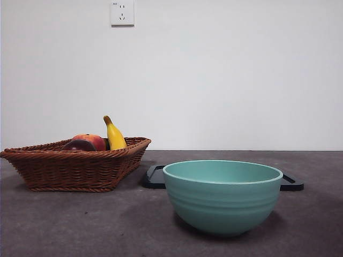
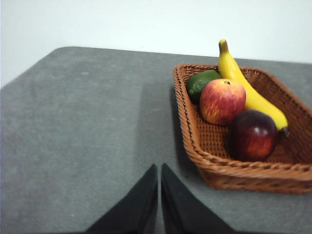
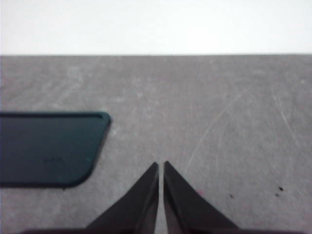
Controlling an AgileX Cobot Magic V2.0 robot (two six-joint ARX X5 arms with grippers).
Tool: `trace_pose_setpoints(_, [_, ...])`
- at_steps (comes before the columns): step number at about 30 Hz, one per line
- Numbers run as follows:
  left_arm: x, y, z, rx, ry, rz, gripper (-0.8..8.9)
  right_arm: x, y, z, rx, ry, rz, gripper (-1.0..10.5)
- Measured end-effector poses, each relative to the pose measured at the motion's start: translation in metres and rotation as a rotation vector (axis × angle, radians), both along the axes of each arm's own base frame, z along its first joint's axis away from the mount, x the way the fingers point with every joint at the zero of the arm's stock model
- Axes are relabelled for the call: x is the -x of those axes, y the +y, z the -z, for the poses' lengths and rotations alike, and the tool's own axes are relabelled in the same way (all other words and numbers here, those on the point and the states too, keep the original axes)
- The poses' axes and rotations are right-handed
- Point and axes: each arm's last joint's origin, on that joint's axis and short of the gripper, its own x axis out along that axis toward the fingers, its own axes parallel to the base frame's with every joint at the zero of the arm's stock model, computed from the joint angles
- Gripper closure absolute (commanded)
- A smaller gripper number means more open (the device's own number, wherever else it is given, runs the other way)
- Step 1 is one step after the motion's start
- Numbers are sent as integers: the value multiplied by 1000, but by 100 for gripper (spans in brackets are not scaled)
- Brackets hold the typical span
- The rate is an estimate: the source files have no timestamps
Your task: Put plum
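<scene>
1. My left gripper (image 2: 159, 168) is empty, its two black jaws pressed together. It hangs over the bare gray table (image 2: 83, 126), with the basket to the right of the frame.
2. My right gripper (image 3: 161, 166) is empty too, jaws pressed together over the table. A dark flat tray (image 3: 46, 148) lies at the left of that frame.
3. In the front view, a green bowl (image 1: 222, 195) sits nearest, at the lower middle.
4. The dark tray lies just behind the bowl, poking out on both sides.
5. A brown woven basket (image 1: 75, 168) sits at the left, farther back.
6. The plum (image 2: 253, 135) lies inside the basket, at its near end in my left wrist view. It is dark purple-red and shiny.
7. A red and yellow apple (image 2: 223, 101) lies next to the plum.
8. A yellow banana (image 2: 246, 90) lies along the basket's side behind them.
9. A green fruit (image 2: 202, 83) sits in the far corner.
10. A white wall with a socket (image 1: 122, 13) is at the back.
</scene>
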Motion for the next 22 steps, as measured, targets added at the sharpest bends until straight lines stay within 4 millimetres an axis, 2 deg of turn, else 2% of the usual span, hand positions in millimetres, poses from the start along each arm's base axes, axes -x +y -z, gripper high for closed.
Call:
trace_pose_setpoints(14, [2, -1, -4, 272, 27, -25, 804, 1, 2, -4, -170, -10, -36, 941])
trace_pose_setpoints(16, [4, -1, -12, 302, 22, -11, 803, 2, 2, -13, -190, -29, -36, 941])
trace_pose_setpoints(22, [14, -2, -55, 350, -20, 17, 803, 16, 3, -58, -210, -107, -60, 941])
